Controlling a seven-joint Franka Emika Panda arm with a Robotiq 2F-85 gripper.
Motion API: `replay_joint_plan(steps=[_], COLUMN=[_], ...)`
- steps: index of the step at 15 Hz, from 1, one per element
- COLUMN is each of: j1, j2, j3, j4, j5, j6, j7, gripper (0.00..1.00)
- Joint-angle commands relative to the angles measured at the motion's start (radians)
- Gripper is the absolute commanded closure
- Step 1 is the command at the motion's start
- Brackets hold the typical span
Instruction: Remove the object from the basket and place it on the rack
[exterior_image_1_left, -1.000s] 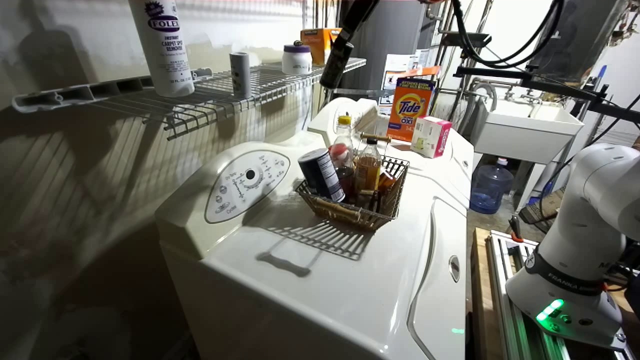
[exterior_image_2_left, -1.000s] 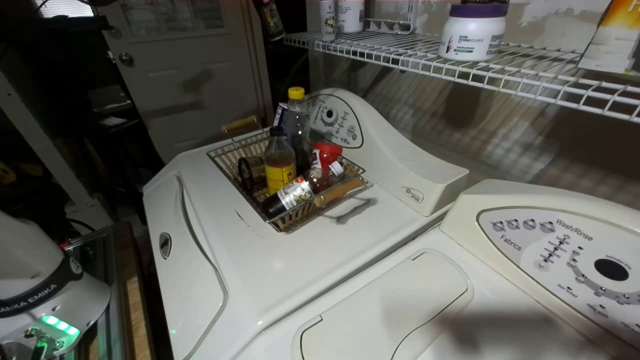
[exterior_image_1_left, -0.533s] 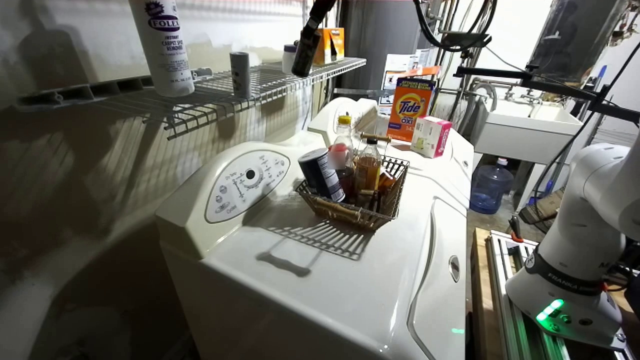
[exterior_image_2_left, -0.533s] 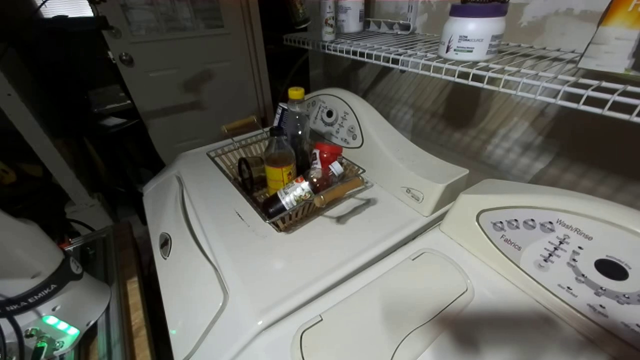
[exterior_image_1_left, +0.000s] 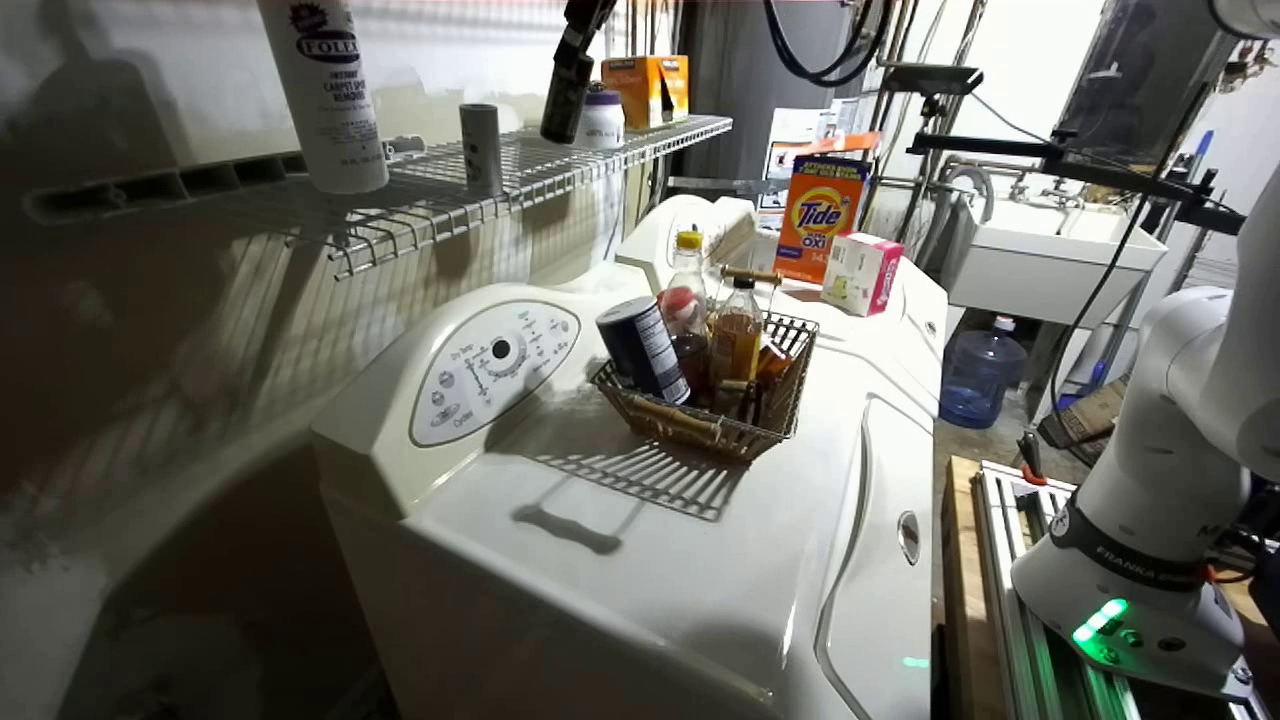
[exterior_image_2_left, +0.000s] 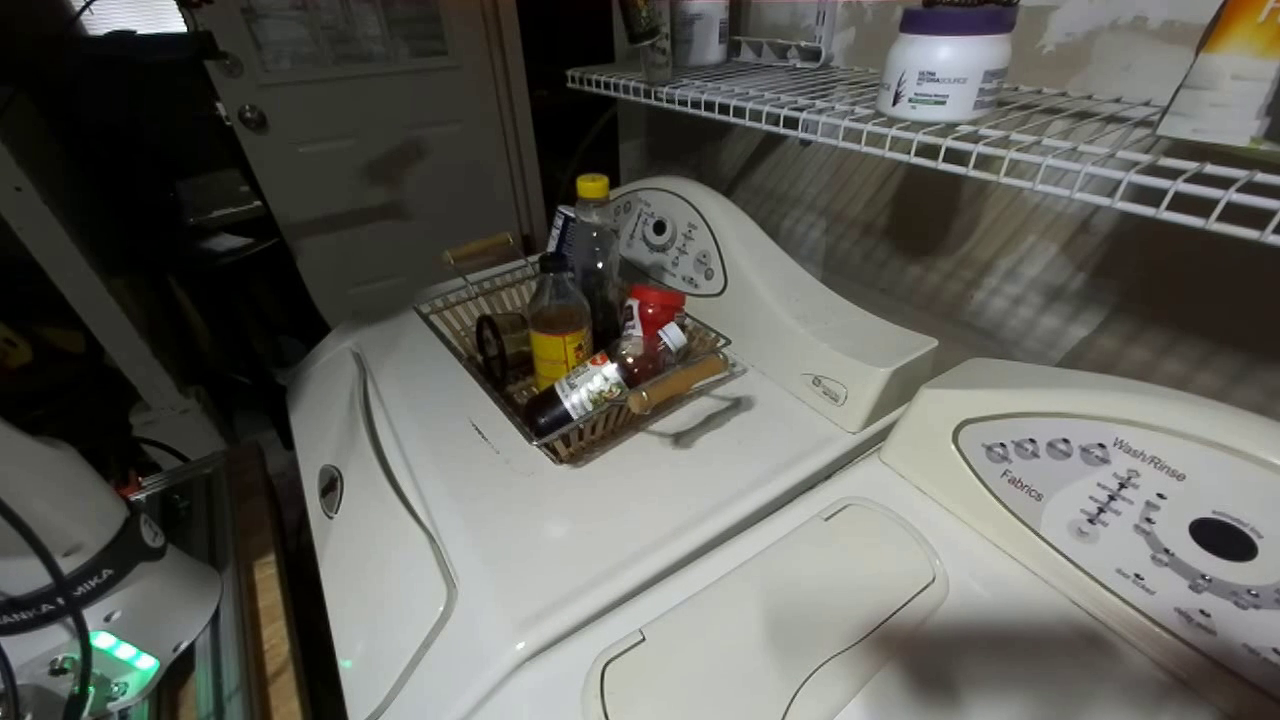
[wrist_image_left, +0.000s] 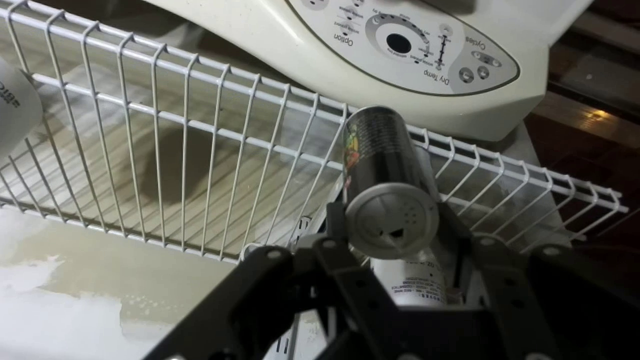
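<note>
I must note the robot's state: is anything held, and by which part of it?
The gripper holds the dark can by its sides, near its upper, perforated end.

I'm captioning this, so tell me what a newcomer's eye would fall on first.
Probably the dark can gripped in the claw, near the middle of the wrist view, with the white rack behind it. Next, likely, the orange Tide box beyond the basket in an exterior view, and green lights on the robot's base.
</note>
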Motion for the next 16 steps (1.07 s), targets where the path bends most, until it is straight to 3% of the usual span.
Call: replay_joint_plan(steps=[1, 16], j1=[-0.001, 0.012], j2=[0.099, 0.266], j3=[-0.008, -0.016], j4=[0.142, 0.316], j5=[0.016, -0.063], j6=[-0.063, -0.102], j7=[0.022, 0.022], gripper=[0.8, 0.8])
